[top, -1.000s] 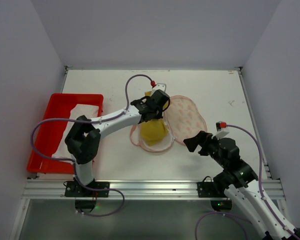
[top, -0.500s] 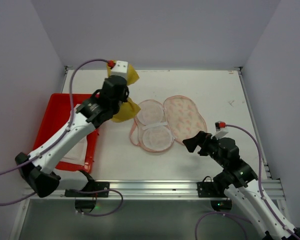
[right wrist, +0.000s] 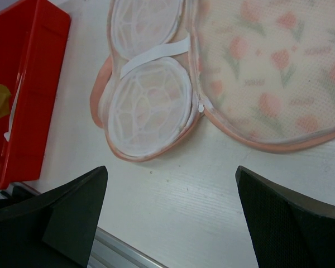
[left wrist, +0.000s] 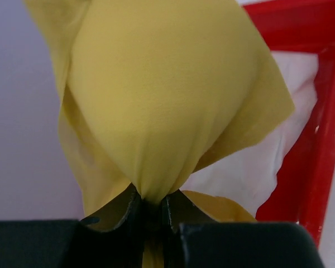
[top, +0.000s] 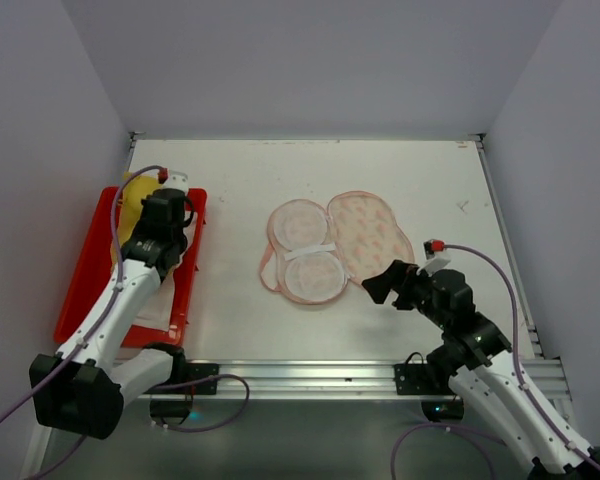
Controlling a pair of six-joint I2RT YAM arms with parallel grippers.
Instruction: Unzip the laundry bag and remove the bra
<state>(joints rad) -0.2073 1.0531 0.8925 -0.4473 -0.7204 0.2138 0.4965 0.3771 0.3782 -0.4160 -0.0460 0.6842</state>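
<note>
The pale pink laundry bag (top: 355,238) lies unzipped and spread open in the middle of the table; it also shows in the right wrist view (right wrist: 257,67), with its white inner cups (right wrist: 148,106) empty. My left gripper (top: 160,205) is over the red tray and is shut on the mustard-yellow bra (left wrist: 156,95), which hangs from the jaws; a bit of it shows in the top view (top: 132,190). My right gripper (top: 382,284) is open and empty, just below and to the right of the bag.
The red tray (top: 85,270) stands at the table's left edge with a white cloth (left wrist: 262,167) in it. The metal rail (top: 300,378) runs along the near edge. Grey walls enclose the table.
My left arm has swung left with the bra, from over the bag to over the red tray. The bag's cups now lie empty. The right arm has barely moved.
</note>
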